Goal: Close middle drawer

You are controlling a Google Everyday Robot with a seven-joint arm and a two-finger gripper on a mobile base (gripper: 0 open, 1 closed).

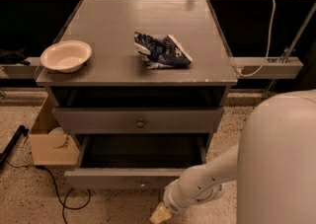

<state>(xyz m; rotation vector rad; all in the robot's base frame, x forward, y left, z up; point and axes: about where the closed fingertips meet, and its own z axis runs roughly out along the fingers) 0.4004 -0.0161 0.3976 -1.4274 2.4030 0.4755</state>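
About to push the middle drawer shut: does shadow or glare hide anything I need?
Camera view: the cabinet top is evenly lit, no harsh glare; the middle drawer is deeply shadowed inside, its front lit; the tool, also lit, sits at the frame's bottom edge, below that front.
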